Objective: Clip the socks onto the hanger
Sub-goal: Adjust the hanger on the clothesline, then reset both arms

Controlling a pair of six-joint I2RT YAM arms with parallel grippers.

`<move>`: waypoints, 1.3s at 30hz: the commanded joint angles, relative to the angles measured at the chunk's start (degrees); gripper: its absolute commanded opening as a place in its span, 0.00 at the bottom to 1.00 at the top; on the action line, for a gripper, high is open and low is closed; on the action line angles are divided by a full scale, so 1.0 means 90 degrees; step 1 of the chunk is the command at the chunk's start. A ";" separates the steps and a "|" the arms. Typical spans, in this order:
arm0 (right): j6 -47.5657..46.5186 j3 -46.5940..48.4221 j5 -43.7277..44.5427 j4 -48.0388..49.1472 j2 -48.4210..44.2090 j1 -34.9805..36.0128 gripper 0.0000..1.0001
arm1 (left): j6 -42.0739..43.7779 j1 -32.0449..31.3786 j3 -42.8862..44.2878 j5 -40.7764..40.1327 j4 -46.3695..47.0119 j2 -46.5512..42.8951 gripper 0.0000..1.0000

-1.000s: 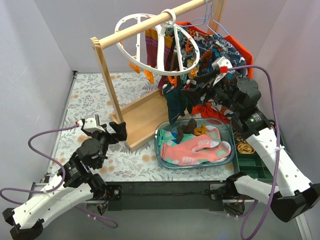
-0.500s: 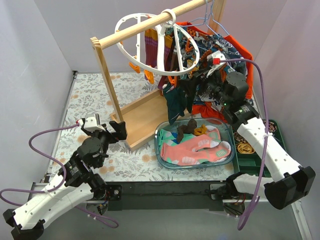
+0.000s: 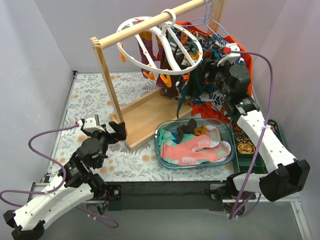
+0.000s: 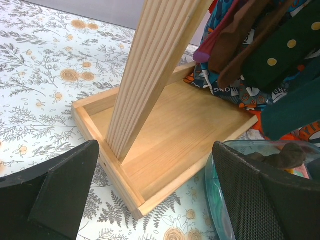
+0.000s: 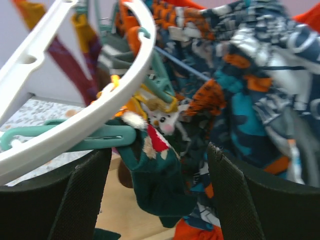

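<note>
The white ring hanger [image 3: 159, 71] hangs tilted from the wooden rail, with several socks pegged under it. My right gripper [image 3: 204, 75] is raised at the hanger's right rim. In the right wrist view it [image 5: 160, 150] is open, its fingers either side of a dark teal sock [image 5: 165, 195] with a small white-and-red figure. A teal peg [image 5: 95, 135] on the white rim [image 5: 115, 95] grips that sock. My left gripper [image 3: 119, 131] is open and empty low by the wooden stand. The left wrist view shows a dark green yellow-dotted sock [image 4: 280, 55] hanging.
A clear bin [image 3: 165, 156] holds pink and brown socks in front of the wooden stand base [image 3: 145, 117]. The patterned shirt [image 3: 227, 55] hangs on a wire hanger behind my right gripper. A green tray [image 3: 248, 162] with rubber bands sits at the right. The stand post [image 4: 150, 75] rises ahead of my left gripper.
My right gripper has moved back toward the hanger's right rim. The hanger has swung and tilted, and the hanging socks have shifted with it. The left arm has not moved.
</note>
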 commanded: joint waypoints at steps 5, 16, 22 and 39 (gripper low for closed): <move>-0.0017 0.0666 -0.0239 0.0401 0.0210 -0.0793 0.80 | 0.0004 0.0051 -0.0086 -0.0018 -0.0039 -0.0095 0.95; -0.0085 -0.0202 -0.0591 0.0342 -0.0950 -0.1077 0.84 | -0.0015 0.0061 -0.0077 -0.0018 -0.0049 -0.0153 0.95; -0.0212 -0.0506 -0.0932 0.0166 -0.1634 -0.1077 0.84 | -0.0015 0.0071 -0.0077 -0.0028 -0.0049 -0.0202 0.95; -0.0894 -0.2135 -0.0486 -0.0586 -0.4173 -0.1077 0.95 | 0.0043 0.0090 -0.0028 -0.0359 -0.0039 -0.0622 0.96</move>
